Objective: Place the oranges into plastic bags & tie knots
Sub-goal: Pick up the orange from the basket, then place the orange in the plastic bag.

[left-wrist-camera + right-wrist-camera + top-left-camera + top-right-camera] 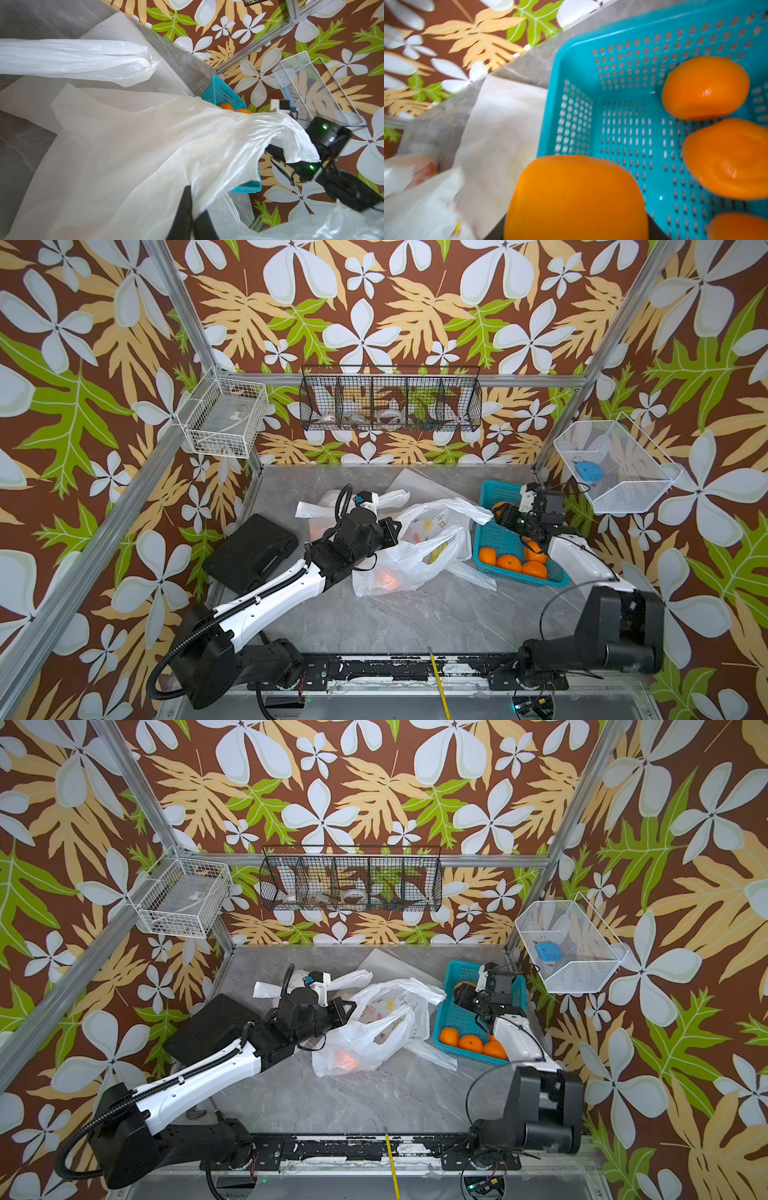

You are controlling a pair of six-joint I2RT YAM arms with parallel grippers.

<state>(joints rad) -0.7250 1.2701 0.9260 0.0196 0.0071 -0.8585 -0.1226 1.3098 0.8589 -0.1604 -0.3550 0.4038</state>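
Over the teal basket [496, 537], the right gripper [500, 511] seemingly clasps an orange [575, 197]; beside that basket, the left gripper [193, 207] pinches a plastic bag [419, 556].

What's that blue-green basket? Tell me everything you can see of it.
The teal basket is a rectangular plastic tray, walls and floor pierced with small slots. It sits flat on the grey table near its far right corner, holding several oranges. The right pincer reaches into it; a white bag's handle overlaps its rim.
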